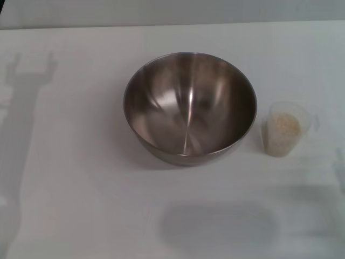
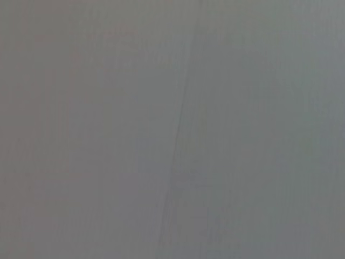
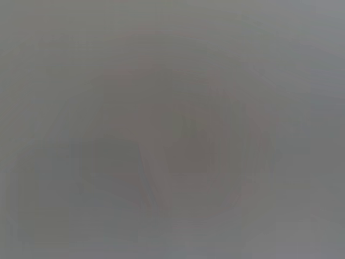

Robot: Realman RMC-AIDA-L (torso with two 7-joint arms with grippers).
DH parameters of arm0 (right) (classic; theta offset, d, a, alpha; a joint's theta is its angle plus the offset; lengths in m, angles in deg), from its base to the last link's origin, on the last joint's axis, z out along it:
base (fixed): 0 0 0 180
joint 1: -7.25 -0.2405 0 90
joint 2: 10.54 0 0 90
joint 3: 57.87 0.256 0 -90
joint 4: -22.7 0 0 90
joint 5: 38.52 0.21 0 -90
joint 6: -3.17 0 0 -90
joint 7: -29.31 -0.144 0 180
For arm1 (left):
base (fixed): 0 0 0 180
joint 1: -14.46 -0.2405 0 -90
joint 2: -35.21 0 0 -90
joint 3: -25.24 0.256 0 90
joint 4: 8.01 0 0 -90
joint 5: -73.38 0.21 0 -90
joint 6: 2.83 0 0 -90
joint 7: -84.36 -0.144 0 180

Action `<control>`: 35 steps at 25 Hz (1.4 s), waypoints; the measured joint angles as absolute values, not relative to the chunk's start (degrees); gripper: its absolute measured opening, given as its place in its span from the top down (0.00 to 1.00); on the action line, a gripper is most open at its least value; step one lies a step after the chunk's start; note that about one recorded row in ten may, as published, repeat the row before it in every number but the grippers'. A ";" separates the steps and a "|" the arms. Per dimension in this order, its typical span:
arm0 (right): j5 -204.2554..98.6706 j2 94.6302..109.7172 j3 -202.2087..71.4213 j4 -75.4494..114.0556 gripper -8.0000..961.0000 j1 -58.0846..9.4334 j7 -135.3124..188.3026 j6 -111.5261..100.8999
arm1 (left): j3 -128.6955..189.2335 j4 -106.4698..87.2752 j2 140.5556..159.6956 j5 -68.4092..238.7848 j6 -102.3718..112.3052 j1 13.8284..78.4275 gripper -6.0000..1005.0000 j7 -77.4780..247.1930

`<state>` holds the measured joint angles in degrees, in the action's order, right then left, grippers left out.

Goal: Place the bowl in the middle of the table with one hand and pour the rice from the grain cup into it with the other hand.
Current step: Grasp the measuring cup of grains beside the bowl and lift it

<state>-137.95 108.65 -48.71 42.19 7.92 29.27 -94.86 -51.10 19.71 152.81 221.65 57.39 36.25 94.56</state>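
Bare desk (image 1: 81, 216) lies nearest; behind it sits the bowl (image 1: 190, 108), the grain cup (image 1: 285, 129) of rice (image 1: 284, 125) just beside. Neither end effector shows, so I cannot tell their state. Grip the cup low, tip slowly over the bowl's centre.

No arm, gripper or casing visible, wrist views perhaps fogged grey

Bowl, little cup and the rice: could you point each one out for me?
bowl (image 1: 190, 108): head view, on its shiny inside wall.
grain cup (image 1: 275, 147): head view, on its clear side wall, to the bowl's right.
rice (image 1: 284, 125): head view, on top of the pale heap inside the cup.
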 joint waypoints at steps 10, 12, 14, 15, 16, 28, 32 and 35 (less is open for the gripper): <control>-137.77 108.45 -49.61 41.84 0.22 6.25 27.46 -89.39 | -51.88 19.41 153.07 221.64 57.46 36.53 0.16 94.57; -137.83 108.42 -49.61 41.82 0.22 6.02 27.45 -88.68 | -52.02 19.41 153.07 221.65 57.47 36.67 0.16 94.56; -138.01 108.32 -49.61 41.83 0.22 5.31 27.44 -86.56 | -52.05 19.41 153.07 221.64 57.47 36.83 0.16 94.52; -138.01 108.32 -49.61 41.83 0.22 5.31 27.44 -86.56 | -52.05 19.41 153.07 221.64 57.47 36.83 0.16 94.52; -138.03 108.31 -49.61 41.85 0.22 5.04 27.44 -85.96 | -52.07 19.41 153.07 221.65 57.46 36.91 0.16 94.44; -138.04 108.29 -50.28 41.87 0.22 2.39 27.39 -79.96 | -52.20 19.41 153.07 221.65 57.47 37.58 0.16 94.15; -138.04 108.29 -50.31 41.91 0.22 1.78 27.40 -78.46 | -52.27 19.41 153.07 221.65 57.46 37.71 0.16 94.15; -138.03 108.29 -50.31 41.95 0.22 1.32 27.46 -77.37 | -52.64 19.41 153.07 221.65 57.46 37.77 0.16 94.14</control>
<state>-138.03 108.29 -50.31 41.95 1.32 27.46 -77.37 -52.64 19.41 153.07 221.65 57.46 37.77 94.14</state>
